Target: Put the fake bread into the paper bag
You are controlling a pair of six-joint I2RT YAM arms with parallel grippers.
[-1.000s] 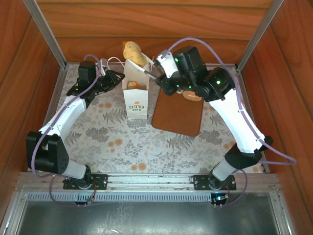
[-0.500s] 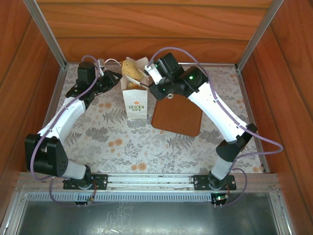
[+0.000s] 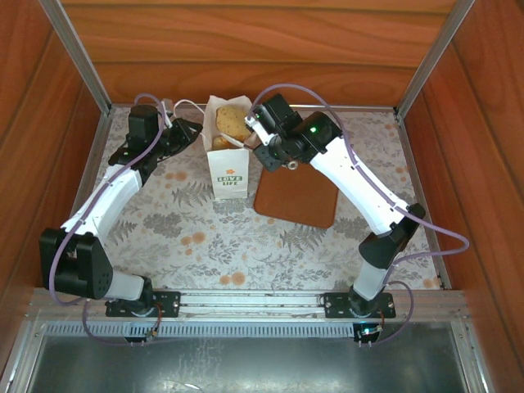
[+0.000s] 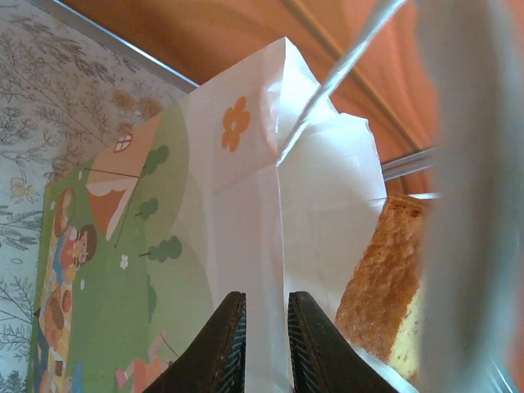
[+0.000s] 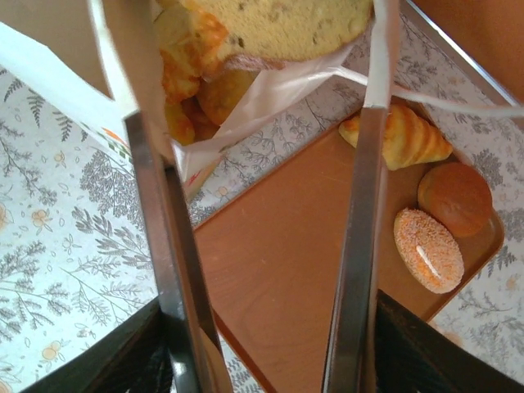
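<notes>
The white paper bag [image 3: 227,168] stands upright left of the brown board, its mouth open. My left gripper [image 3: 199,129] is shut on the bag's rim, pinching the paper wall [image 4: 266,246] between nearly closed jaws. My right gripper [image 3: 249,131] reaches over the bag's mouth, its long fingers [image 5: 364,205] opening to let go of a big golden, speckled piece of fake bread [image 3: 232,121] that sits partly inside the bag. That bread [image 5: 278,20] shows at the fingertips, with other pastries [image 5: 190,78] below it in the bag. A croissant [image 5: 401,135], a round roll [image 5: 455,198] and a sugared oval roll [image 5: 427,250] lie on the board.
The brown board [image 3: 296,196] lies right of the bag on the floral tablecloth [image 3: 180,229]. Wooden walls and metal rails close in the table at the back and sides. The bag's white cord handles [image 3: 184,105] hang loose near the left gripper.
My right gripper has moved left and down, carrying the big piece of bread from above the bag into its mouth. The left gripper has kept its hold on the rim.
</notes>
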